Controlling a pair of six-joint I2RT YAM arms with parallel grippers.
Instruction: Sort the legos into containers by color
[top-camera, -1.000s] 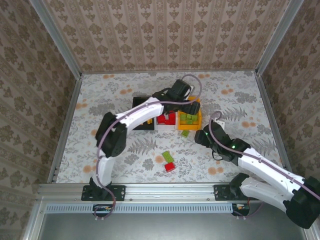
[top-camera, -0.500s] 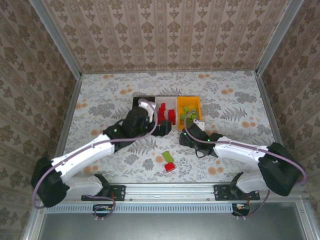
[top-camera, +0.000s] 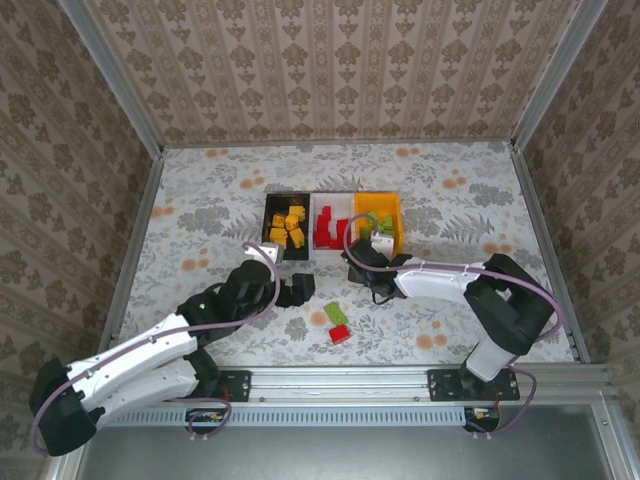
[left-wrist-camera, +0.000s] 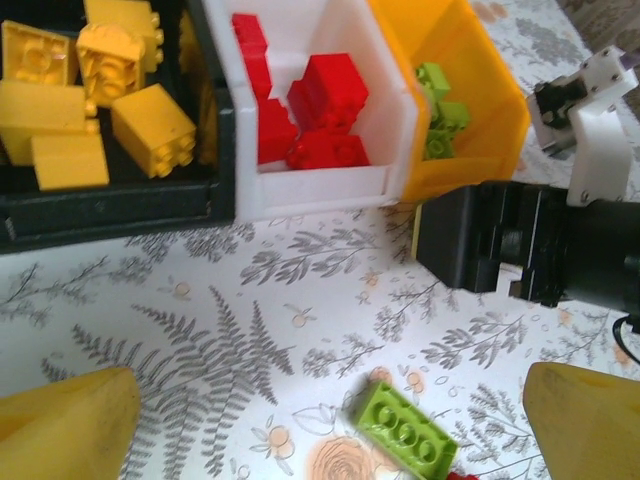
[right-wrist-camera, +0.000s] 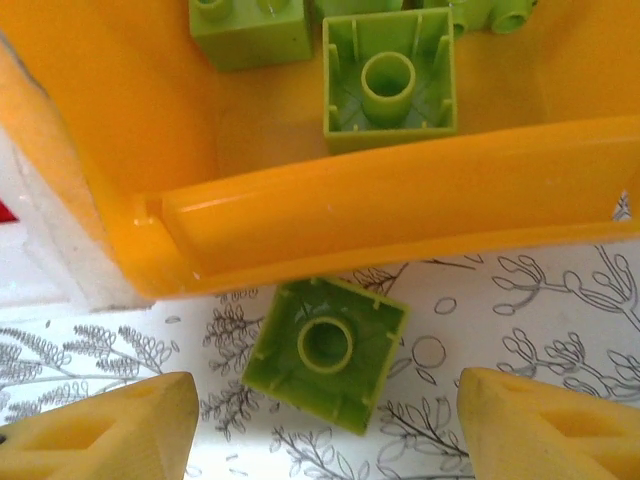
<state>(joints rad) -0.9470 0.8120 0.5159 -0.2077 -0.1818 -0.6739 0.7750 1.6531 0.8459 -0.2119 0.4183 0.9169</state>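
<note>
We see the left arm (top-camera: 150, 350) has pulled back off the bins since half a second ago, and the right arm (top-camera: 440, 280) has slid a bit leftward. The white bin (top-camera: 334, 203) is now uncovered and holds red bricks (left-wrist-camera: 325, 95). The left claw (top-camera: 298, 290) hangs over the counter (top-camera: 200, 200) on the near side of the white bin, off its left front corner, spread wide with nothing in it. The right claw (right-wrist-camera: 320, 430) sits just off the white bin's right front corner, also wide. An upside-down green brick (right-wrist-camera: 327, 350) lies on the counter between its fingers, ungripped.

The black bin (left-wrist-camera: 110, 210) touches the white bin's left side and holds yellow bricks (left-wrist-camera: 150, 130). The orange bin (right-wrist-camera: 400, 200) touches its right side and holds green bricks (right-wrist-camera: 390, 75). The upside-down green brick is just outside the orange bin's near wall. We also see a loose green brick (top-camera: 336, 313) and, just beside it, a loose red brick (top-camera: 340, 334). Both lie toward the arm bases, apart from the white bin.
</note>
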